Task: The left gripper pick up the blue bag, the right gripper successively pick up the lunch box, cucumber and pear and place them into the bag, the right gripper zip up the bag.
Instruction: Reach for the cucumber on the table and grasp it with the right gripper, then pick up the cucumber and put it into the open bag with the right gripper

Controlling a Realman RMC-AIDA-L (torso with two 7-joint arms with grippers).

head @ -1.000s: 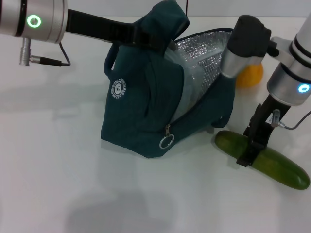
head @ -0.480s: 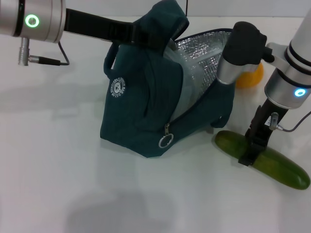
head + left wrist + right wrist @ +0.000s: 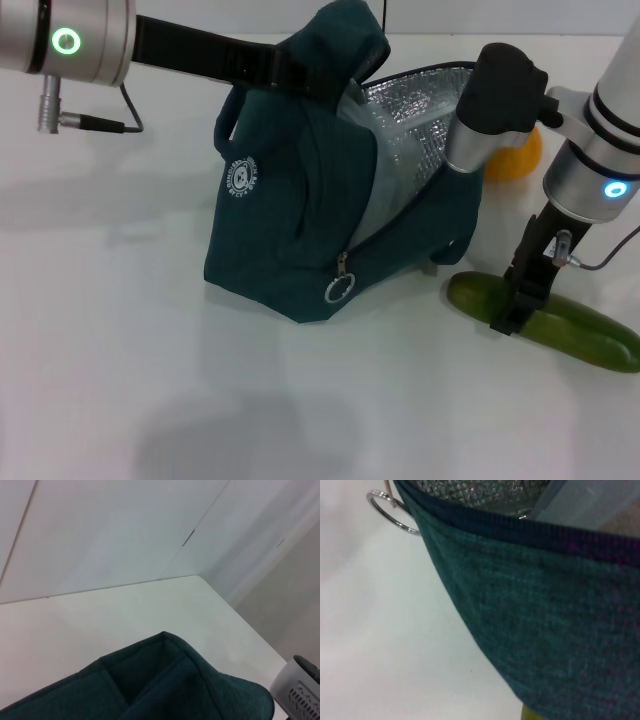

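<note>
Blue bag (image 3: 300, 220) at table centre, mouth held agape by left gripper (image 3: 300, 78) clenched on its upper flap. Cucumber (image 3: 560, 325) at 4 o'clock, right gripper (image 3: 512, 318) grasping it for loading.

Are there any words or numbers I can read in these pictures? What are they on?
Round white logo on the blue bag: there is ring lettering around a small figure, but it is too small to read.
Small white label on the right gripper: too blurry to read.
No other words, numbers or signs show in any view.
</note>
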